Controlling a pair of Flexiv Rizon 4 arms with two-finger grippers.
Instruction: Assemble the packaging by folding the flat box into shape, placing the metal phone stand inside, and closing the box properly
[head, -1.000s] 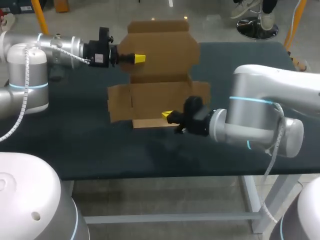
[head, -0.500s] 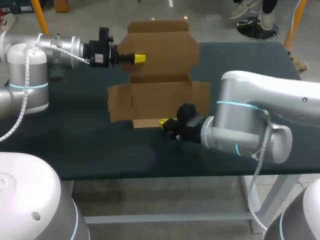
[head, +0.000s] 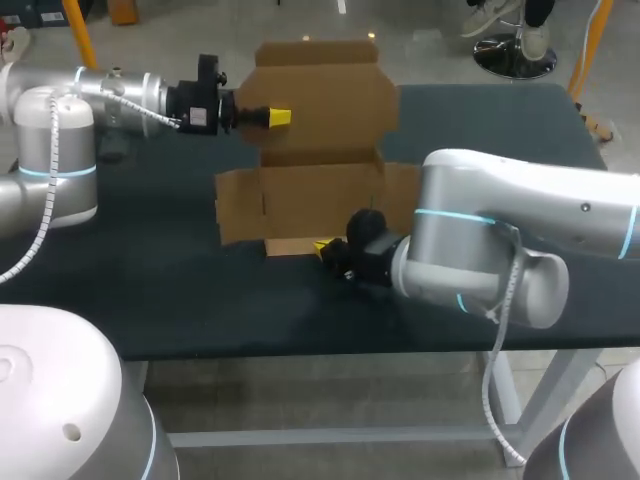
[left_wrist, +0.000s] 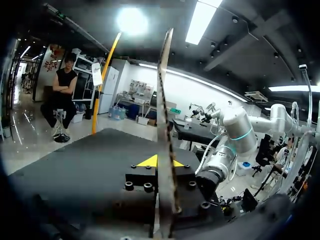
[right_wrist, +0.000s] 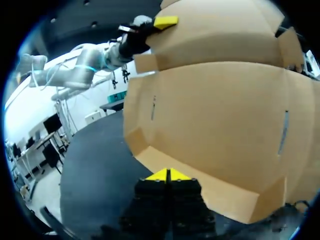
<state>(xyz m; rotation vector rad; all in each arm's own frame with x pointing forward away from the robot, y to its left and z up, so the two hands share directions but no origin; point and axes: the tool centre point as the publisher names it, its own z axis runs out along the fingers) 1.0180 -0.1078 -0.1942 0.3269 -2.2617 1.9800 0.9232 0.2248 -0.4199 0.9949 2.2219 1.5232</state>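
1. My left arm (head: 60, 100) comes in over the table (head: 150, 280) on the left side of the box.
2. My left pincer (head: 278, 117) is at the left edge of the box's far panel. In the left wrist view the cardboard (left_wrist: 164, 100) runs edge-on between the two yellow tips, which press it from both sides. I am holding the box.
3. The box (head: 320, 150) is open brown cardboard in the middle of the table, with side flaps spread left and right. The far panel stands up off the table.
4. The near flap (head: 290, 246) is the narrow strip on the box's front edge.
5. My right pincer (head: 325, 246) sits near the middle of that flap. In the right wrist view its tips (right_wrist: 168, 175) are pressed together with nothing between them, just in front of the box (right_wrist: 215, 110).
6. My right arm (head: 500, 240) lies to the right of the box, across its front right corner.
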